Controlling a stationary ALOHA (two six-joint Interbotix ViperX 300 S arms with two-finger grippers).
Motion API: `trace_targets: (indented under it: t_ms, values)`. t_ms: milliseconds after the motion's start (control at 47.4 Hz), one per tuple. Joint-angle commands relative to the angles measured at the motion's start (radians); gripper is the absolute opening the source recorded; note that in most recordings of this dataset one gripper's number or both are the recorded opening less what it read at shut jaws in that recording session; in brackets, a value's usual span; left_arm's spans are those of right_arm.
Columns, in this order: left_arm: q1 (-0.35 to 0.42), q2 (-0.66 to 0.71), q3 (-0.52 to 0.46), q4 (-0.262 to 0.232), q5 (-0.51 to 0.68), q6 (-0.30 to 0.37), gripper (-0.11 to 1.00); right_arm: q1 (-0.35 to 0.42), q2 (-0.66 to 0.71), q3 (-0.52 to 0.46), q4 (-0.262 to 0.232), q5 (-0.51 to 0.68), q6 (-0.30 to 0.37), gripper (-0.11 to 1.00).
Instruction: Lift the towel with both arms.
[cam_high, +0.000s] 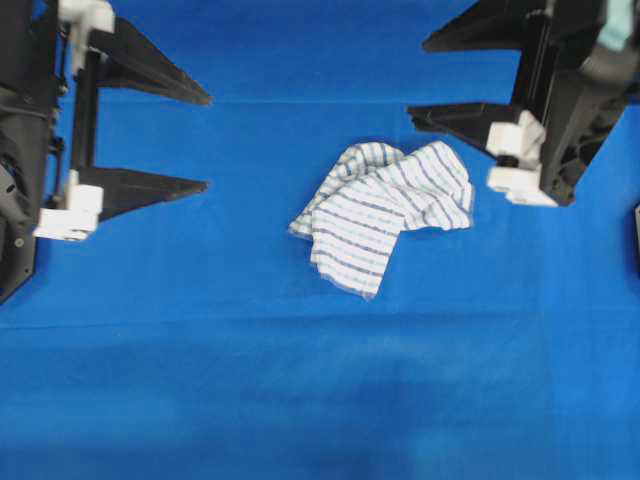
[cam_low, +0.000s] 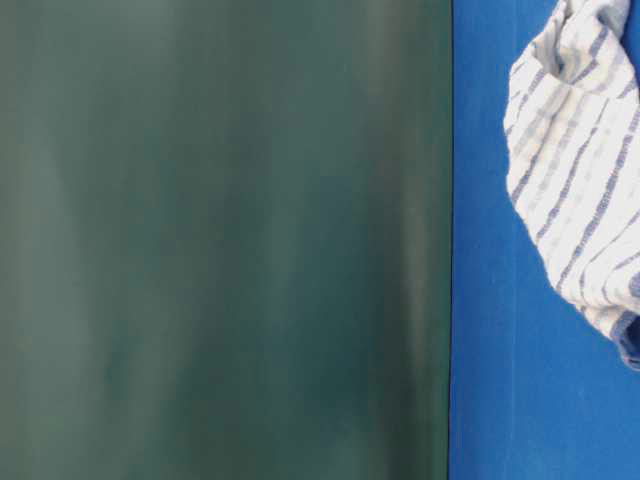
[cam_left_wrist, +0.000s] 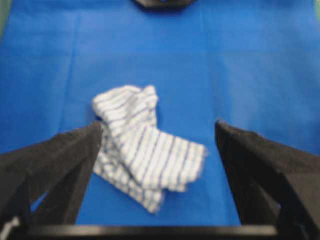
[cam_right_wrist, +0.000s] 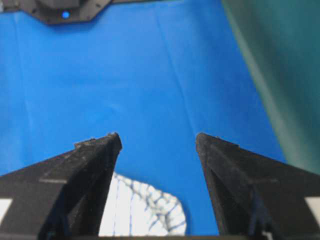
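The towel (cam_high: 385, 215) lies crumpled near the middle of the blue tablecloth (cam_high: 300, 380), bare cloth all round it, a dark green wall (cam_low: 220, 240) past the table edge, the left gripper (cam_high: 207, 142) well apart and the right gripper (cam_high: 417, 78) just beside it, both spread wide and holding nothing

Blue tablecloth (cam_high: 300, 380), green wall (cam_low: 220, 240)

Blue tablecloth (cam_high: 200, 380) over the table, crumpled striped towel (cam_high: 385, 215) lying on it
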Motion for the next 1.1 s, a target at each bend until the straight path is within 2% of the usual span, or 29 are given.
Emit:
trace_targets:
  t_ms: [0, 274, 654, 1076]
  values:
    - [0.002, 0.002, 0.023, 0.000, -0.058, 0.009, 0.89, 0.000, -0.005, 0.021, -0.006, -0.043, 0.006, 0.65]
    - [0.002, 0.005, 0.153, 0.000, -0.241, 0.041, 0.89, 0.000, -0.006, 0.149, -0.006, -0.181, 0.040, 0.65]
    - [0.002, 0.037, 0.307, -0.002, -0.446, 0.041, 0.88, -0.006, -0.008, 0.341, -0.006, -0.394, 0.109, 0.65]
    - [0.002, 0.115, 0.434, -0.006, -0.630, 0.035, 0.88, -0.064, 0.015, 0.529, -0.003, -0.630, 0.172, 0.65]
